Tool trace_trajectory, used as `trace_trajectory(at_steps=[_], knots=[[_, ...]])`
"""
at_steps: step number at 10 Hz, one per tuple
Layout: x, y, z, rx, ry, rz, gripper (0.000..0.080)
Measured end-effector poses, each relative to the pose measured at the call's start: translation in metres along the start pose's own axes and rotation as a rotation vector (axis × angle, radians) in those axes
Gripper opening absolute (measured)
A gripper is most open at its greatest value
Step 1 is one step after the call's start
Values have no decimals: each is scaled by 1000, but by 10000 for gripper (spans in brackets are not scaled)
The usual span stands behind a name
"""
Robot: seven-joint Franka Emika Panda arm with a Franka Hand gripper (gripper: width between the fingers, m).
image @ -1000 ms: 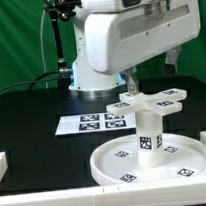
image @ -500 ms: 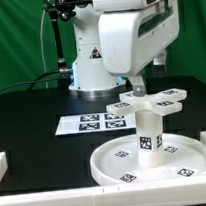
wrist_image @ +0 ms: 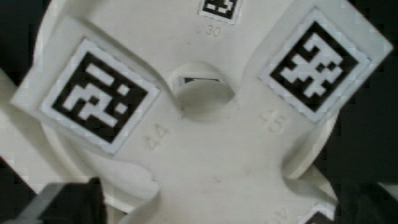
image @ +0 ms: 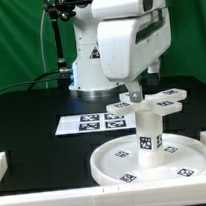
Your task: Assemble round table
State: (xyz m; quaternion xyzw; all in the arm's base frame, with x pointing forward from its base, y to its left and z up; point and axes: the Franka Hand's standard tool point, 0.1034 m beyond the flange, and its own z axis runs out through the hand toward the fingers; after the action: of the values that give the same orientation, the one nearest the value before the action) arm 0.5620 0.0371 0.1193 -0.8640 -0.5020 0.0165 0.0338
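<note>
Jaws (image: 135, 92) over cross-shaped foot (image: 146, 104) atop leg (image: 148, 134); jaws open. Next I descend, grip, screw foot tight.

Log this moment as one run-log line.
stage: foot on leg | cross-shaped foot atop leg | leg upright in round disc | gripper over foot, jaws open

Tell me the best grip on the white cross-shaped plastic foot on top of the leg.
Probably from straight above: the white cross-shaped plastic foot lies flat on the upright short white cylindrical leg, its tagged arms spreading sideways. Close the end effector across one narrow arm, on its side edges, since the centre is a hollow hole.
</note>
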Motion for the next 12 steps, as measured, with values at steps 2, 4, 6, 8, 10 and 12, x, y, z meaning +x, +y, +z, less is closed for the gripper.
trace_trajectory(at_steps=[2, 4, 6, 8, 10, 12], knots=[[2, -2, 2, 1, -6, -8, 649], [0, -2, 6, 6, -10, -6, 649], [0, -1, 10, 9, -14, -5, 649], [1, 0, 11, 10, -15, -4, 649], [1, 0, 11, 10, -15, -3, 649], [0, 1, 11, 11, -15, 0, 517]])
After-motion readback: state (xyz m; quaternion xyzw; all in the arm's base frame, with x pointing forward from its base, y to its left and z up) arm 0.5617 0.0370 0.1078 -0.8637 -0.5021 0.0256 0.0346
